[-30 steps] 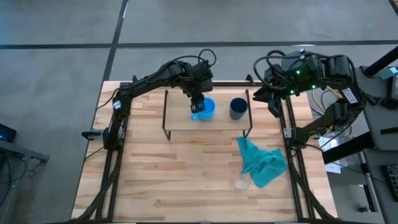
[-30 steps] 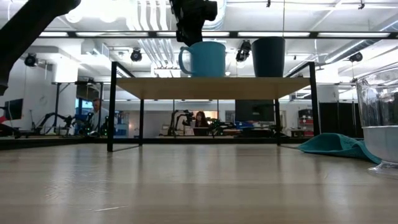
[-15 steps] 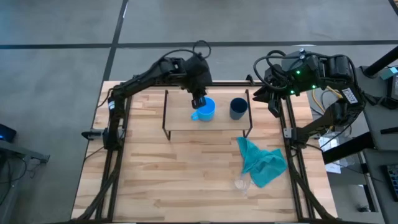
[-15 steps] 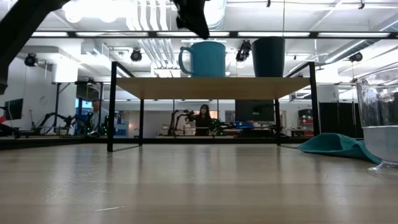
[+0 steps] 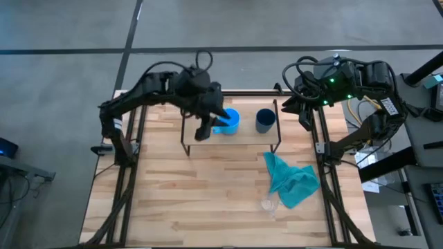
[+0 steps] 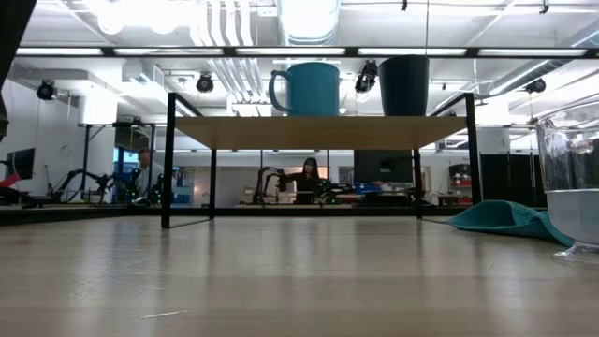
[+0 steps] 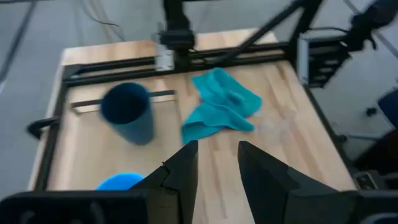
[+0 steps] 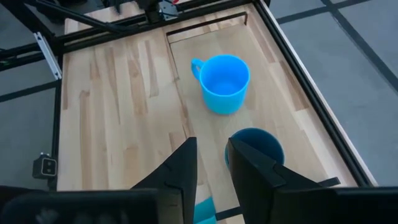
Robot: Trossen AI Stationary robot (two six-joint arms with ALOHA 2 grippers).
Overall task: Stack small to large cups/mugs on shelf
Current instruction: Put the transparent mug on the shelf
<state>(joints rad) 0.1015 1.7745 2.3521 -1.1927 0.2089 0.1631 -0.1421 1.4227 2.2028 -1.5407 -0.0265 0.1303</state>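
Observation:
The light-blue mug (image 5: 229,121) (image 6: 309,89) and the dark navy cup (image 5: 264,120) (image 6: 404,85) stand upright side by side on the shelf (image 5: 187,138) (image 6: 318,132), the mug to the left. The clear glass cup (image 5: 269,205) (image 6: 572,187) stands on the tabletop near the right near corner. My left gripper (image 5: 203,131) (image 7: 216,165) hovers open, high above the shelf's left part, just left of the mug; it is out of the low view. My right gripper (image 5: 302,104) (image 8: 211,163) waits open beyond the shelf's far right corner.
A crumpled teal cloth (image 5: 291,180) (image 6: 505,218) lies on the table between the shelf and the glass cup. Bare tabletop (image 5: 180,200) spreads across the left and near parts. Black frame rails (image 5: 325,173) run along both sides.
My left gripper has risen from just above the light-blue mug, left the low view, and shifted toward the table's near side. The mug has stayed upright on the shelf.

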